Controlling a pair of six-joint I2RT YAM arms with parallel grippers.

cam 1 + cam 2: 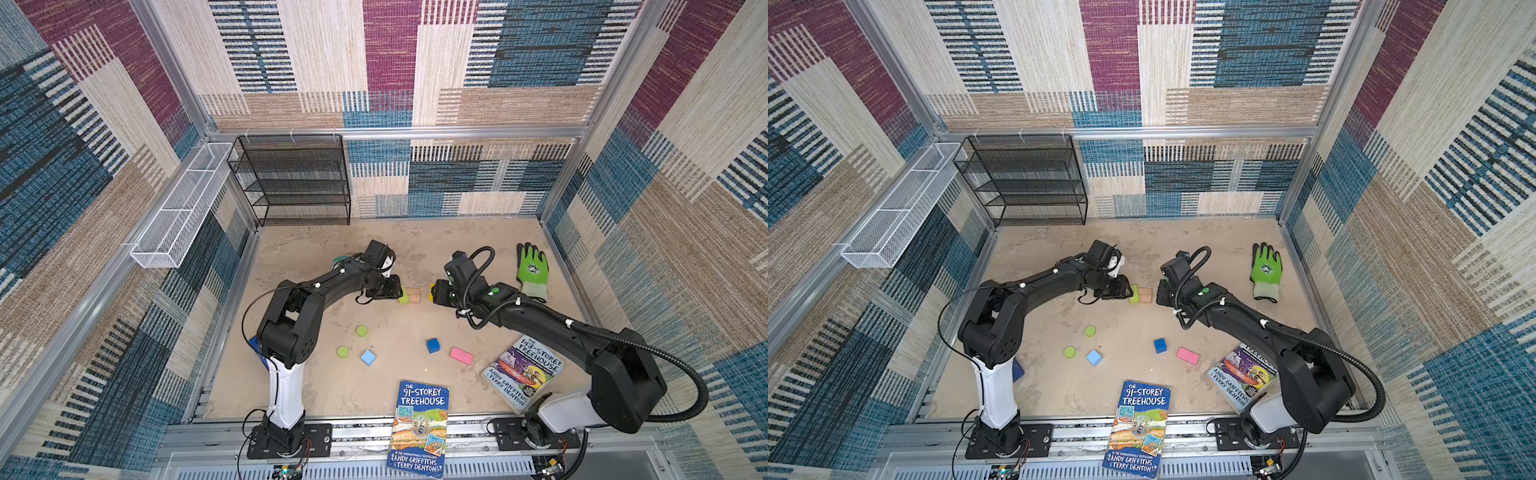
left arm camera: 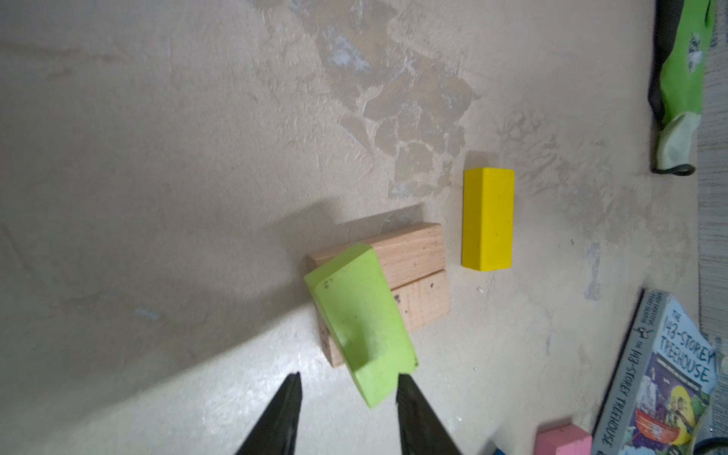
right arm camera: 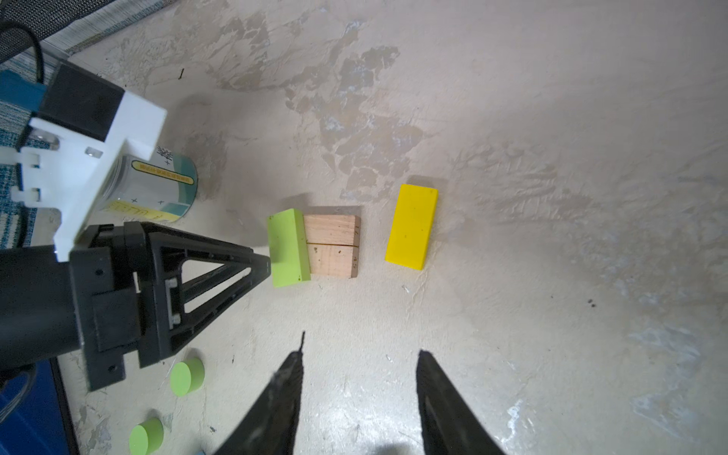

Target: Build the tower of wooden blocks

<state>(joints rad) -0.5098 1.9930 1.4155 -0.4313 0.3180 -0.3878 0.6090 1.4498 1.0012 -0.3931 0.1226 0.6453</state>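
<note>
Well, my left claw sits half open, one finger touching the tilted lime block on the tan bars — right claw open, holding nothing.

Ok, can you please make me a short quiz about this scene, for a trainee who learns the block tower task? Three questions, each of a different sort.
1. True or false: the yellow oblong touches the two tan bars.
2. Which block lies across one end of the tan bars? A) pink oblong B) lime oblong C) light-blue cube
3. How many lime round pieces lie loose, away from the bars?

Key: 1 false, a gap separates them; 2 B; 3 two.
</note>
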